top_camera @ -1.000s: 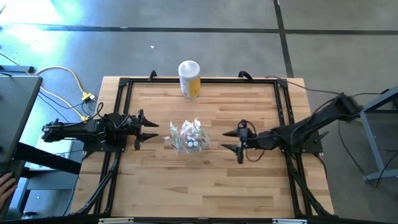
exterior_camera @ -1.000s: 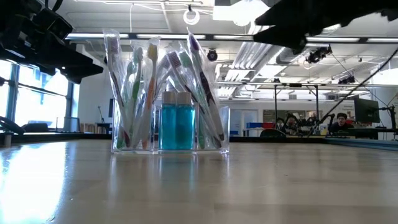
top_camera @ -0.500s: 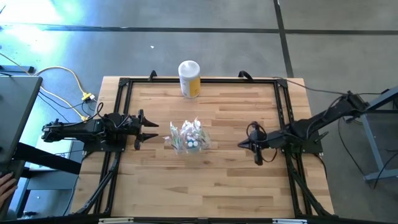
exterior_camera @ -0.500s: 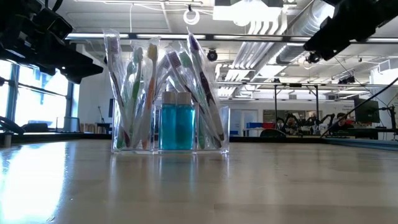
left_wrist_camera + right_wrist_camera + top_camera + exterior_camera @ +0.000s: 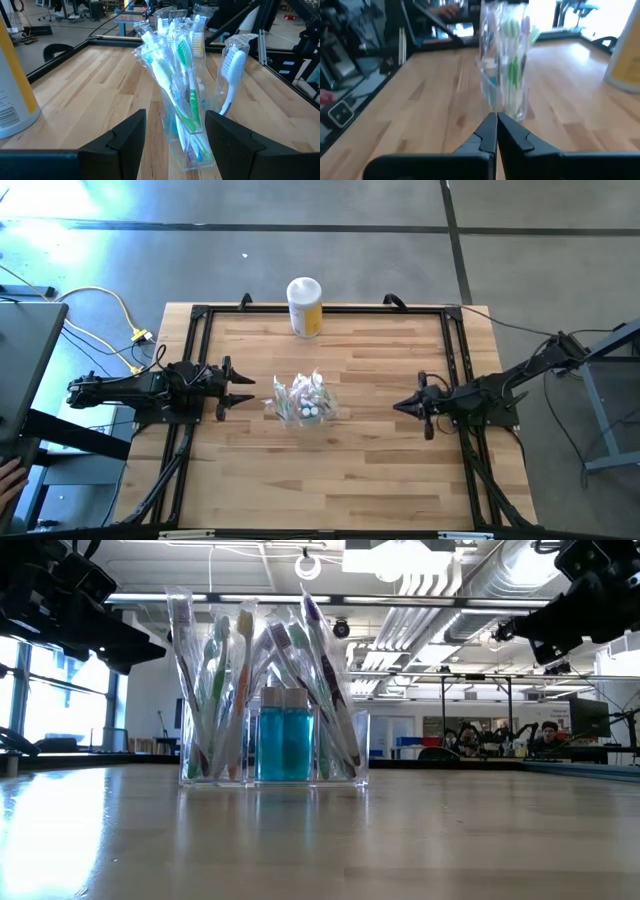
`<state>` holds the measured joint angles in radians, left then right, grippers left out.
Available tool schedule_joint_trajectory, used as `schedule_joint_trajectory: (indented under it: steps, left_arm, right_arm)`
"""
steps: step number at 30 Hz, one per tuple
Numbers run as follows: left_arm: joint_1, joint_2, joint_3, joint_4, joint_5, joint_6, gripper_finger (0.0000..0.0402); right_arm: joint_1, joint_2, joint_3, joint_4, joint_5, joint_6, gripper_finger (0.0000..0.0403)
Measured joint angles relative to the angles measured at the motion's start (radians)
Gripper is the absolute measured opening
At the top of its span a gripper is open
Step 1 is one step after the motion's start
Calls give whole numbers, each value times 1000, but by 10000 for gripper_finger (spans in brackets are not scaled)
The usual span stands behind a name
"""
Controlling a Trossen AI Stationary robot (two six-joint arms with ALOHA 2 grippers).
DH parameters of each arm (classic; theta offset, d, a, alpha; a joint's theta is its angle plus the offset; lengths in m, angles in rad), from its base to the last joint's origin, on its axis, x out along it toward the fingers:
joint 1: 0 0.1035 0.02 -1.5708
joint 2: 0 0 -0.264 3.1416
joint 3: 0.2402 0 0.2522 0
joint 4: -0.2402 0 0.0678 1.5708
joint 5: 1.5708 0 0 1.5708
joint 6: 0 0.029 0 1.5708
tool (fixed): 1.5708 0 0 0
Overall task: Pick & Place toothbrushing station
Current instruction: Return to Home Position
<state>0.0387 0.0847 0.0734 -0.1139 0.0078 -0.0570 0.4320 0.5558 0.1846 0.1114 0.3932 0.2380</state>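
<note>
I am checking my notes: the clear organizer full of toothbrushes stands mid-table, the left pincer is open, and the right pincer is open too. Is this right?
Not quite. The right pincer is shut: the right wrist view shows its fingers pressed together. The clear organizer full of toothbrushes does stand mid-table, and the left pincer is open.
</note>
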Motion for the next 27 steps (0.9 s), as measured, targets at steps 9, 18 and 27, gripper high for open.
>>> schedule_joint_trajectory:
  steps: [9, 18, 27]
  left_arm:
    - [0, 0, 0, 0, 0, 0, 200]
    - [0, 0, 0, 0, 0, 0, 200]
    - [0, 0, 0, 0, 0, 0, 200]
  right_arm:
    - [-83, -234, -123, 94, -1, -112, 3]
    - [-181, -410, -130, -37, 34, -165, 2]
    - [-265, -549, -132, -174, -57, -110, 2]
